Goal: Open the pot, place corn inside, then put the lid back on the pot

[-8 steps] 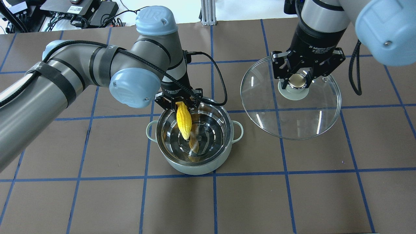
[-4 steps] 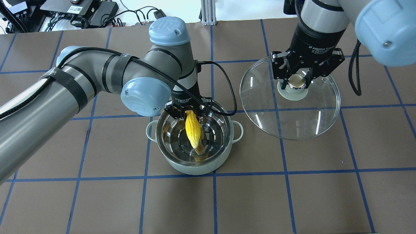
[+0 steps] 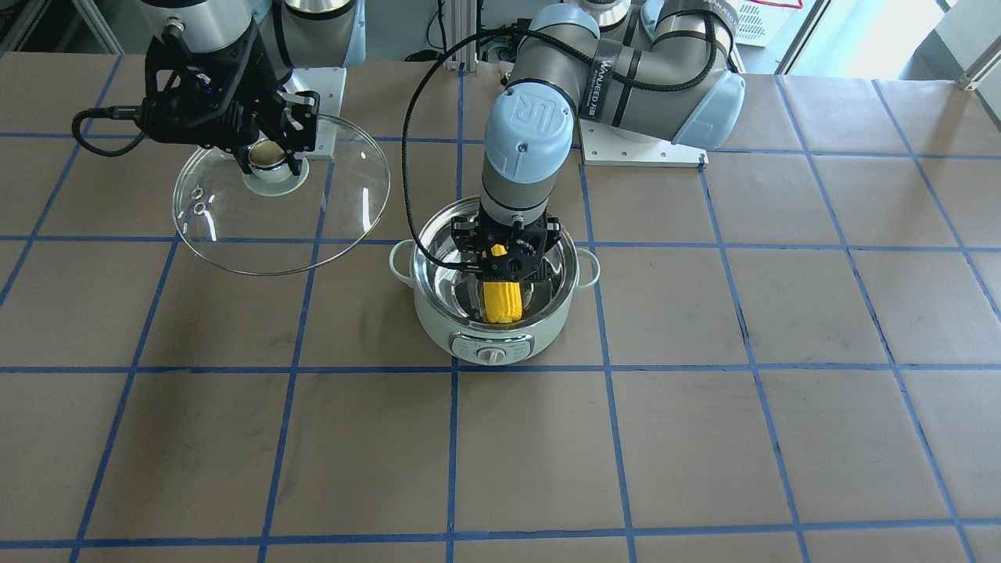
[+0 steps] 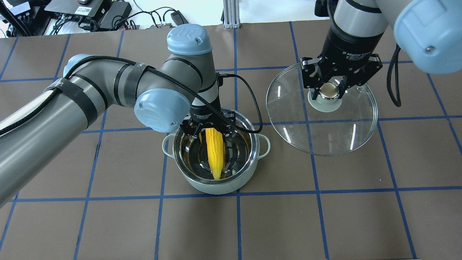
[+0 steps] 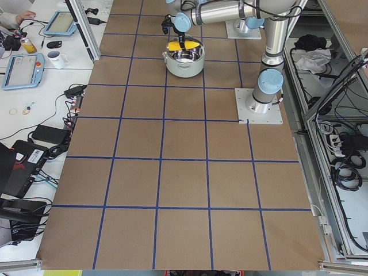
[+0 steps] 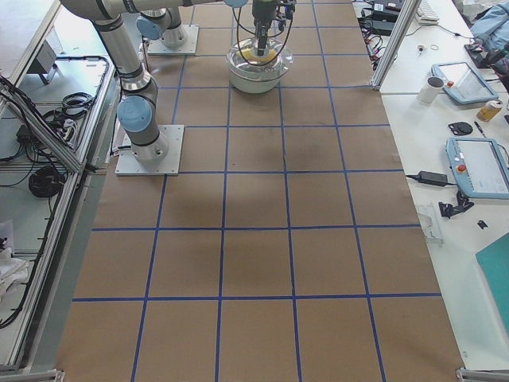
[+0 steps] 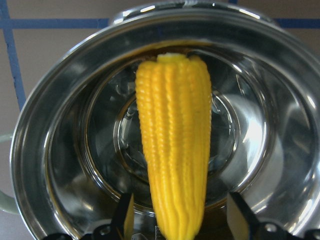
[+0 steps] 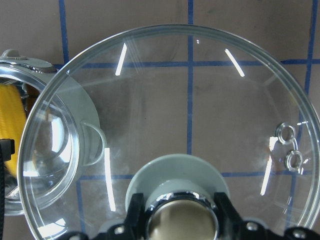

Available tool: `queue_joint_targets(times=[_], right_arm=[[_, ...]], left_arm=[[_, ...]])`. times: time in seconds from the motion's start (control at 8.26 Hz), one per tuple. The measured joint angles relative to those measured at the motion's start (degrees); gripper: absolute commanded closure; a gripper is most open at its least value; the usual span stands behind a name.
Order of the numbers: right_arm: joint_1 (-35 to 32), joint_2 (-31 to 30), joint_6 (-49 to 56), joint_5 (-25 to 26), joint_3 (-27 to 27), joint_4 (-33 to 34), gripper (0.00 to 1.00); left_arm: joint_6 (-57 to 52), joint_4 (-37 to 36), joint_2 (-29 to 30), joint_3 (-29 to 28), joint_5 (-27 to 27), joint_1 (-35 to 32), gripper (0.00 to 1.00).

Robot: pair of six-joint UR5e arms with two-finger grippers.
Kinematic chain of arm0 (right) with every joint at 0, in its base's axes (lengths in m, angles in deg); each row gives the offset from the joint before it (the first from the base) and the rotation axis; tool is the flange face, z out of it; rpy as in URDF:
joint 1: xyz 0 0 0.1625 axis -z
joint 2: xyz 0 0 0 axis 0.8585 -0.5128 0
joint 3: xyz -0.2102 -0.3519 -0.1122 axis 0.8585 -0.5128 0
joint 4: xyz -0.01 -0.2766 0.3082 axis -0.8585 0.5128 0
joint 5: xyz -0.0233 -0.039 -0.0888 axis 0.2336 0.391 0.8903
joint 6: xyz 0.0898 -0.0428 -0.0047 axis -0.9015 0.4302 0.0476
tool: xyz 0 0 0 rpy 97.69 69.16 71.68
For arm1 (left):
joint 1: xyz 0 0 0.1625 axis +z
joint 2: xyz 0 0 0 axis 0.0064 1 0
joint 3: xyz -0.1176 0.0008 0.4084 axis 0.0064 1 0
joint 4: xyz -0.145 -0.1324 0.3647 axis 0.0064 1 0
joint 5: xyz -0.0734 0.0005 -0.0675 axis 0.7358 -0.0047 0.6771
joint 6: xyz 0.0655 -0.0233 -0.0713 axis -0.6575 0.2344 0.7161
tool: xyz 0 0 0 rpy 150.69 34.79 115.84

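The pot stands open on the counter, its shiny steel inside bare to the overhead view. The left tool hangs over the far side of the pot's mouth with its fingers spread. The wrist view shows a gap on each side of the corn. The corn is inside the pot, leaning with its pointed end down towards the near wall; whether it touches the bottom cannot be told. On the robot's right, apart from the pot, the right tool pinches the gold knob of the glass lid and holds it above the counter.
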Motion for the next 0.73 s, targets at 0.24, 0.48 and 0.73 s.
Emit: queue_joint_targets(times=[0.24, 0.48, 0.73], right_arm=[[0.0, 0.0, 0.0, 0.06, 0.0, -0.1, 0.76], [0.0, 0.0, 0.0, 0.08, 0.05, -0.12, 0.77], [0.0, 0.0, 0.0, 0.05, 0.13, -0.12, 0.77]], left_arm=[[-0.52, 2.82, -0.28, -0.3, -0.1, 0.09, 0.0], [-3.65, 3.43, -0.56, -1.08, -1.51, 1.11, 0.0], [-9.14, 4.01, -0.96, -3.6, -2.65, 5.16, 0.0]])
